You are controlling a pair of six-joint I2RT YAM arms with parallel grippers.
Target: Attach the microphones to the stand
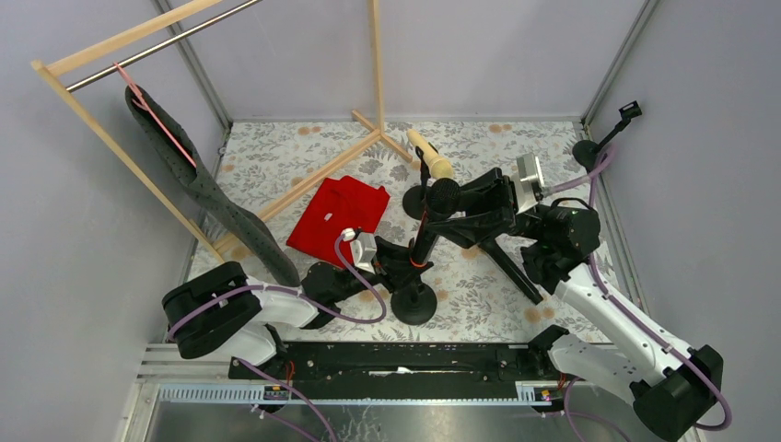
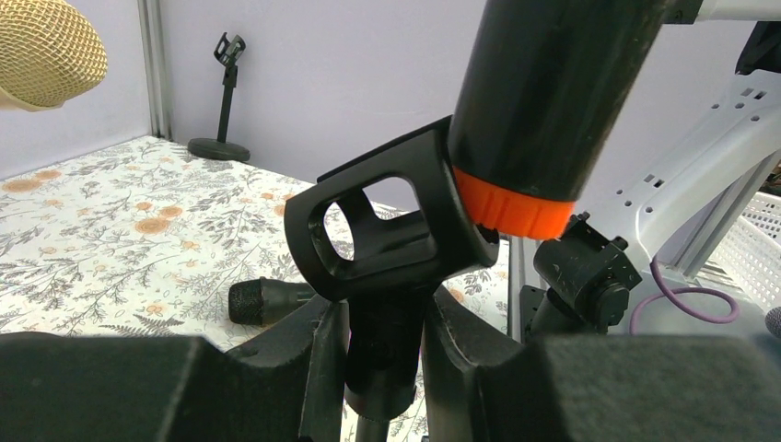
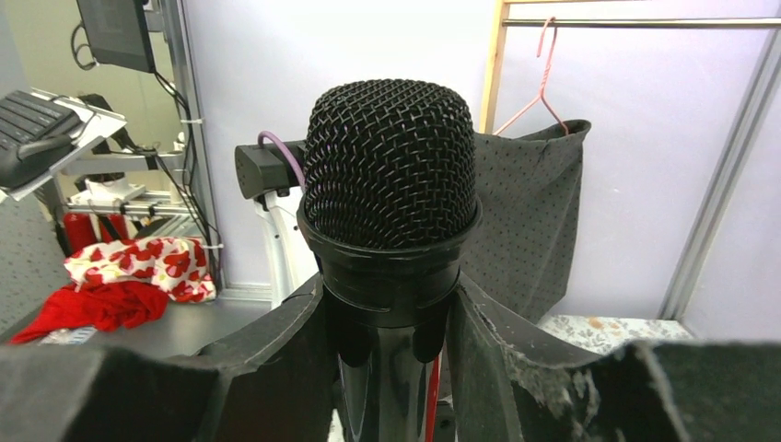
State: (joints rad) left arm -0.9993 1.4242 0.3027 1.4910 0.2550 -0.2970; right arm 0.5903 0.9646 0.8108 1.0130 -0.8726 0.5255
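A black microphone with an orange-red end tip (image 2: 511, 207) is held upright in my right gripper (image 3: 391, 322), which is shut just under its mesh head (image 3: 391, 166). Its tip sits at the mouth of the black clip (image 2: 387, 230) of a stand (image 1: 414, 302). My left gripper (image 2: 382, 322) is shut on the stem below that clip. In the top view the right gripper (image 1: 456, 207) is above and behind the left gripper (image 1: 398, 262). A cream-beige microphone (image 1: 430, 155) sits in a second stand, its head also in the left wrist view (image 2: 41, 51). Another black microphone (image 1: 511, 265) lies on the table.
A third stand (image 1: 589, 152) with a bare clip is at the far right corner, also in the left wrist view (image 2: 226, 92). A red cloth (image 1: 336, 216) lies left of centre. A wooden clothes rack (image 1: 304, 189) with a grey garment (image 1: 212, 198) fills the left.
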